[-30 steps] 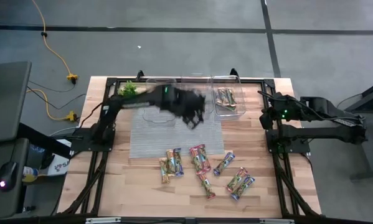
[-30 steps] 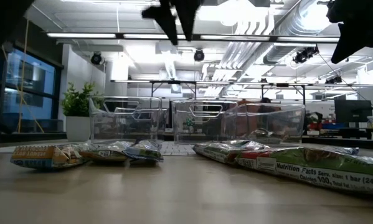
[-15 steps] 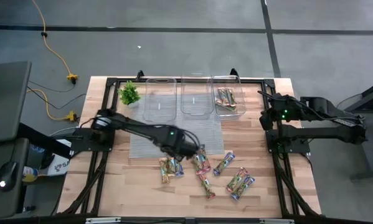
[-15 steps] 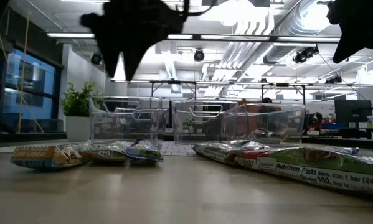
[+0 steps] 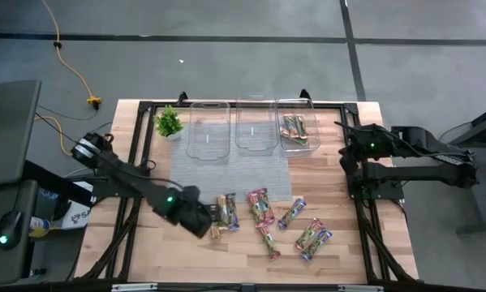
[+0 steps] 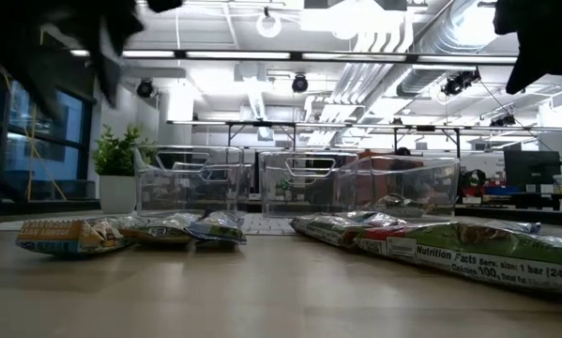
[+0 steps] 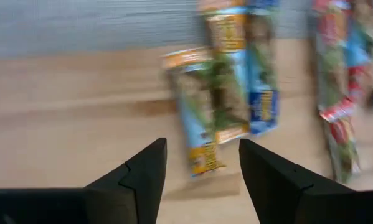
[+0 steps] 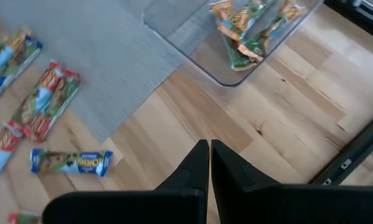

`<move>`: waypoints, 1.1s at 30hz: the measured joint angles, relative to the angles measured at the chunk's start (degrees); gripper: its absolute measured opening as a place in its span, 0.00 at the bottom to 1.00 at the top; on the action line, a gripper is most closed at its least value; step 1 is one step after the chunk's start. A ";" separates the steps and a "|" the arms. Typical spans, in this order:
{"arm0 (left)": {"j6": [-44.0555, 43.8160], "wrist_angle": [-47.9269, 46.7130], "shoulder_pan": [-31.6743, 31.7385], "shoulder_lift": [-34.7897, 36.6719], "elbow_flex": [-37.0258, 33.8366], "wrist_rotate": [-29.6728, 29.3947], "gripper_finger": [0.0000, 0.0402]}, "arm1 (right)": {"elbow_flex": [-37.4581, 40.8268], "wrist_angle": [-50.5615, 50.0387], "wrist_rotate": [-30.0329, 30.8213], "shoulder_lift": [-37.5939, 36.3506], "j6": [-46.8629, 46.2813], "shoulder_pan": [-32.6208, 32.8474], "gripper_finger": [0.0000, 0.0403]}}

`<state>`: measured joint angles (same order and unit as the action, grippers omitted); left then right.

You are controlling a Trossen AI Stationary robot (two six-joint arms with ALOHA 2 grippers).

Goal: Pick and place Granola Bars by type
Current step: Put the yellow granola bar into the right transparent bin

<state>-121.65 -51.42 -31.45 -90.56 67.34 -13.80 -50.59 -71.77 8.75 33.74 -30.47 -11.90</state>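
1. We see the left gripper (image 5: pixel 204 221) low at center-left of the high view, its fingers (image 7: pixel 142 177) parted and holding nothing.
2. Just beside it lie 3 Granola Bars (image 5: pixel 224 212), side by side, long axes running nearly top to bottom of the frame.
3. The right gripper (image 5: pixel 346 151) waits at the table's (image 5: pixel 145 251) right edge, fingers pressed together, holding nothing.
4. The clear tub (image 5: pixel 298 130) at upper right holds bars.

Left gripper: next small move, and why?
Probably lower the left gripper onto the orange-ended bar and close. Its jaws are open and empty, the bar's near end lies just ahead of the gap, flat on the wood. The right gripper waits shut near the rightmost tub.
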 joint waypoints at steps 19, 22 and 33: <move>-7.58 7.72 4.98 -14.22 3.98 10.32 0.48 | 0.00 -0.35 -4.52 0.00 15.08 0.00 0.00; -7.55 7.06 5.30 -14.88 4.08 10.31 0.48 | 0.00 -0.35 -4.52 0.00 15.53 -0.01 0.00; -1.75 6.34 7.98 -17.34 4.08 11.91 0.48 | 0.00 -0.35 -4.47 0.00 13.95 0.00 0.00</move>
<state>-123.40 -45.08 -23.47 -107.90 71.42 -1.89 -50.59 -72.12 4.27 33.74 -16.52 -11.90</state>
